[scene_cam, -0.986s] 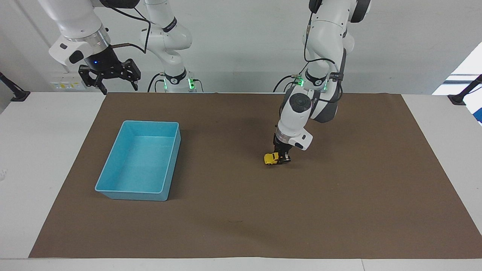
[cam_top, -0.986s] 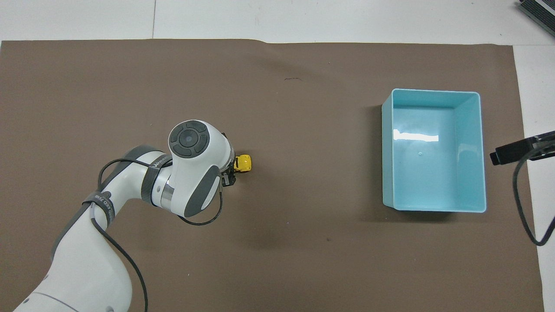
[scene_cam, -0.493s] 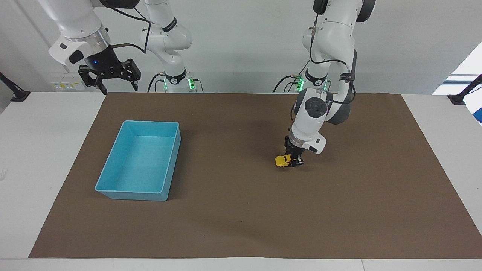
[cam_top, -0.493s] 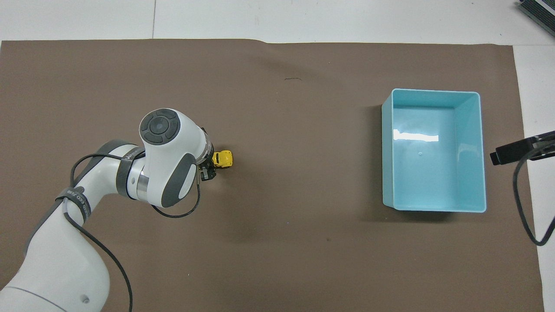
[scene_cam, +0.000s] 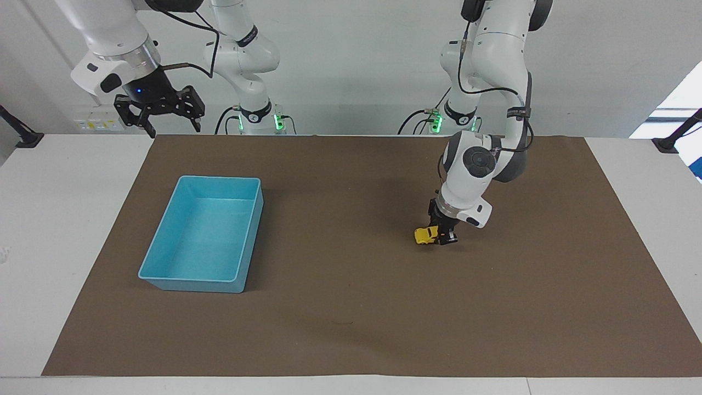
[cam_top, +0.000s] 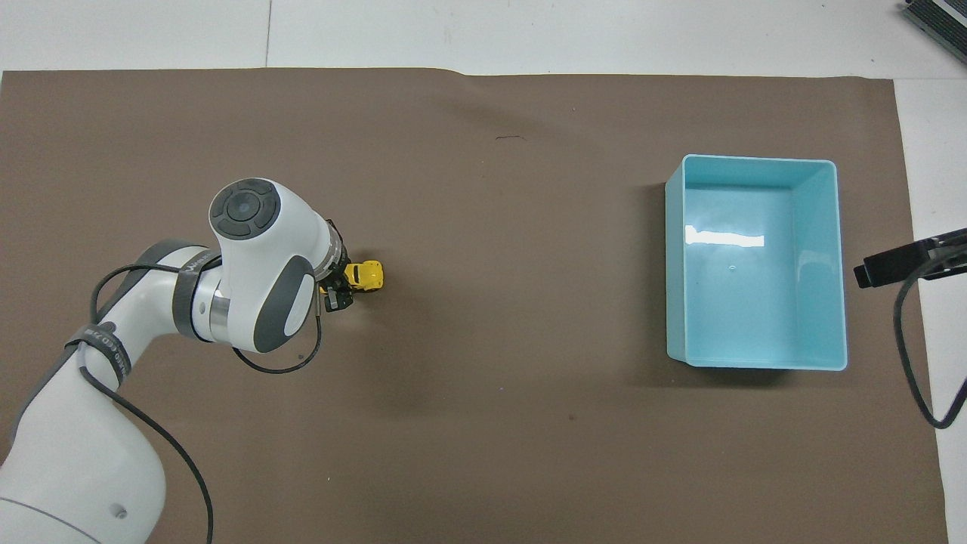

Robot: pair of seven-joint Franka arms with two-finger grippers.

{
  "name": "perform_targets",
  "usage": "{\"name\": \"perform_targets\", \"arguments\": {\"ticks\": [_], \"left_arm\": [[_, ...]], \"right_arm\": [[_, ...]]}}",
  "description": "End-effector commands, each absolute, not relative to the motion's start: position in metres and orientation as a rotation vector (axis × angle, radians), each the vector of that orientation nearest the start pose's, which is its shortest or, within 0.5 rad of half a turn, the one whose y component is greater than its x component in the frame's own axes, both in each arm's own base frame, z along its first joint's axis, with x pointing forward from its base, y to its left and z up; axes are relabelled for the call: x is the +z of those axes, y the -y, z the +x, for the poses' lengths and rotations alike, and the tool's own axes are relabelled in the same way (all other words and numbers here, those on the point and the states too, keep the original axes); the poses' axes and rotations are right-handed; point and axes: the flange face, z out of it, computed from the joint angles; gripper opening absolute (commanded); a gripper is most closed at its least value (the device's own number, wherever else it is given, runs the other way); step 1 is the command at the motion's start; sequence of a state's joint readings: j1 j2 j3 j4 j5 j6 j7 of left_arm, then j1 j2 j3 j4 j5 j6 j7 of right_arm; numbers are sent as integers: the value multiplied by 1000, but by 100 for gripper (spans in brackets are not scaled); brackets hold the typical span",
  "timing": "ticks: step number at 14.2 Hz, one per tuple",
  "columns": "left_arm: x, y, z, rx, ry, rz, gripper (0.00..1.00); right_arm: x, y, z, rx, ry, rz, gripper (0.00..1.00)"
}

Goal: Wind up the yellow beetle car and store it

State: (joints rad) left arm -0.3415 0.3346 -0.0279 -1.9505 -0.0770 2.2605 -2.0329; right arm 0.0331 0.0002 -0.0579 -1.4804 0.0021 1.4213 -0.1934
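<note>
Empty blue bin (scene_cam: 203,236) on brown mat (scene_cam: 351,318), toward the right arm's end of the white table (scene_cam: 55,219).

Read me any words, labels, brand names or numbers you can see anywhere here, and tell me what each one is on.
No text reads clearly anywhere.
Left arm's dark strap: white lettering, too small to read.
Yellow beetle car: no markings visible.
Blue bin: no label.
Brown mat: no print.

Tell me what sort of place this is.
Probably a robotics lab test bench: two white robot arms mounted at a white table, a brown mat laid as a work surface, and only a toy car and a blue bin set out.
</note>
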Motion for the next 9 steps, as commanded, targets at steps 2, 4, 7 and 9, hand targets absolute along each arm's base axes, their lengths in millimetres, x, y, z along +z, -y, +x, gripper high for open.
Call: {"name": "perform_targets", "arguments": {"ticks": [2,4,7,9], "left_arm": [[284,200,575,-99,-2378,2075,0],[286,197,576,-95,-2382,2073,0],[291,197,576,-91,-2378,2075,10],[301,198,576,-92,-2375,2077,63]], "right_arm": [[654,16,534,79,240,-3125,100],[654,16,534,79,240,-3125,100],[654,16,533,81,240,-3125,100],[655,16,533,76,240,-3125,100]]}}
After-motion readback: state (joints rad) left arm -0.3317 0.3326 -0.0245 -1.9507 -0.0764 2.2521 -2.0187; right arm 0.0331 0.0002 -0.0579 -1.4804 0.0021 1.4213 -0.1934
